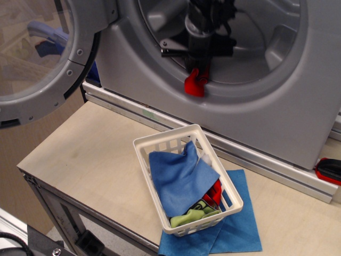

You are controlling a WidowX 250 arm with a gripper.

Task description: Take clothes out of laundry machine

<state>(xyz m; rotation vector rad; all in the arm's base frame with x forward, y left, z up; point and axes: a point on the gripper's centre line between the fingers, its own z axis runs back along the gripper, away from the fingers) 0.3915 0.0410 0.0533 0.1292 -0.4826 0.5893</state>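
Observation:
The grey-silver laundry machine [298, 106] fills the back, its round door [37, 58] swung open at the left. My black gripper [200, 66] reaches into the drum mouth and is shut on the small bright red cloth [195, 84]. The cloth hangs bunched from the fingers just above the lower rim of the drum mouth.
A white slatted basket [160, 145] stands on the wooden table [90, 154] below the drum. It holds a blue cloth [180, 176], a light green cloth [189, 217] and a bit of red cloth [214, 192]. A blue cloth [240, 229] lies under it. A red-black object [329, 169] sits at the right edge.

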